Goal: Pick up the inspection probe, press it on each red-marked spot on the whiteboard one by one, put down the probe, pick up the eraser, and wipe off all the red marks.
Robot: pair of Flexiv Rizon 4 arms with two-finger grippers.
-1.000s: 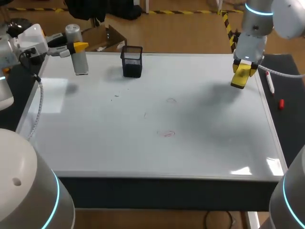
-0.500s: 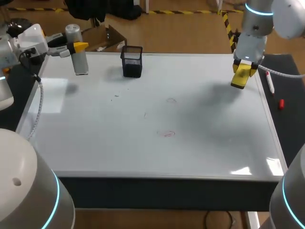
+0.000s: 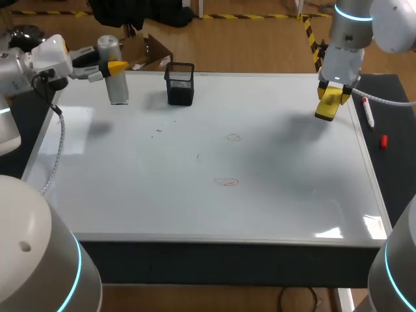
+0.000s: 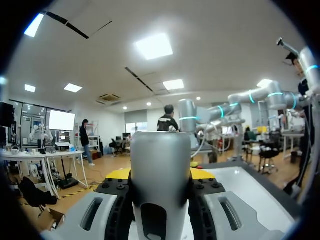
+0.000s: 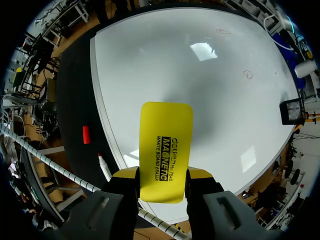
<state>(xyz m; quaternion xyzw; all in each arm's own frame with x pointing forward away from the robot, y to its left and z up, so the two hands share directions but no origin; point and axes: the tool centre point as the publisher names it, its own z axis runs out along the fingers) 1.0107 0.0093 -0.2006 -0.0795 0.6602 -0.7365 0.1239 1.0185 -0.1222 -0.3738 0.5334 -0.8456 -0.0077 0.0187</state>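
Observation:
My left gripper (image 3: pixel 110 67) is shut on the inspection probe (image 3: pixel 116 78), a grey upright cylinder over the whiteboard's (image 3: pixel 130 169) back left corner. In the left wrist view the probe (image 4: pixel 160 175) fills the space between the fingers. Above the board's back right edge, my right gripper (image 3: pixel 333 91) is shut on the yellow eraser (image 3: pixel 327 105). The right wrist view shows that eraser (image 5: pixel 165 150) held flat between the fingers. Two faint red marks, one (image 3: pixel 233 137) farther back than the other (image 3: pixel 226 182), lie near the board's middle.
A black mesh holder (image 3: pixel 180 83) stands at the board's back edge, just right of the probe. A white marker (image 3: pixel 368 114) and a red cap (image 3: pixel 383 141) lie on the dark mat beside the board's right edge.
My left arm has carried the probe a little to the right, toward the black holder. The right arm and eraser have kept still.

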